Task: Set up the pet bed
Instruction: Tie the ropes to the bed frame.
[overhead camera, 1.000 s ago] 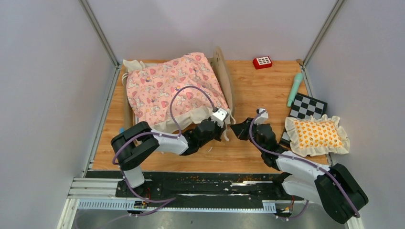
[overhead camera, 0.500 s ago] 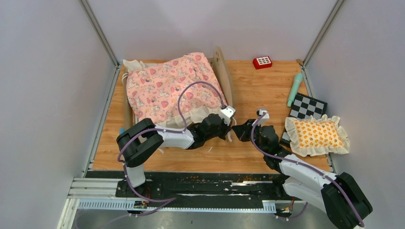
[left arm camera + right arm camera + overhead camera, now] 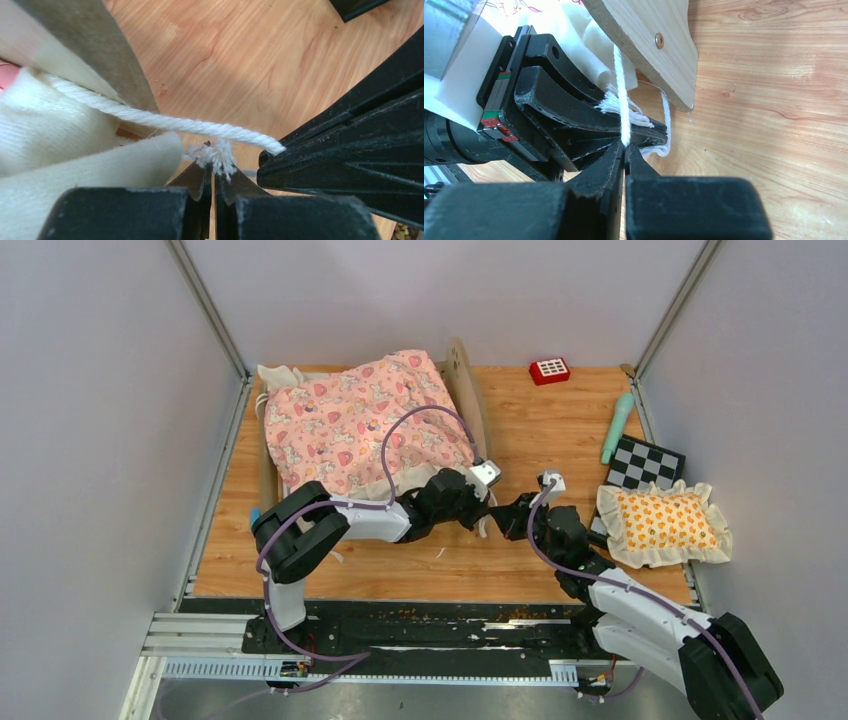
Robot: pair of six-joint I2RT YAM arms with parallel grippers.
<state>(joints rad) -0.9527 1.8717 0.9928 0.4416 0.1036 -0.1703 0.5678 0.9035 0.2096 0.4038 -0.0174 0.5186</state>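
Our left hand [image 3: 215, 175] is pinched shut on a frayed cord end [image 3: 216, 156], and our right hand [image 3: 625, 150] is pinched shut on the tip of a twisted white cord [image 3: 619, 80] that runs straight up to the bed. We see both hands tip to tip at the near right corner of the pet bed [image 3: 365, 430], just beside the near end of its headboard [image 3: 466, 390]. That bed lies at the far left of the surface [image 3: 560, 430], beyond the hands, with its pink quilt [image 3: 320, 435] spread on top.
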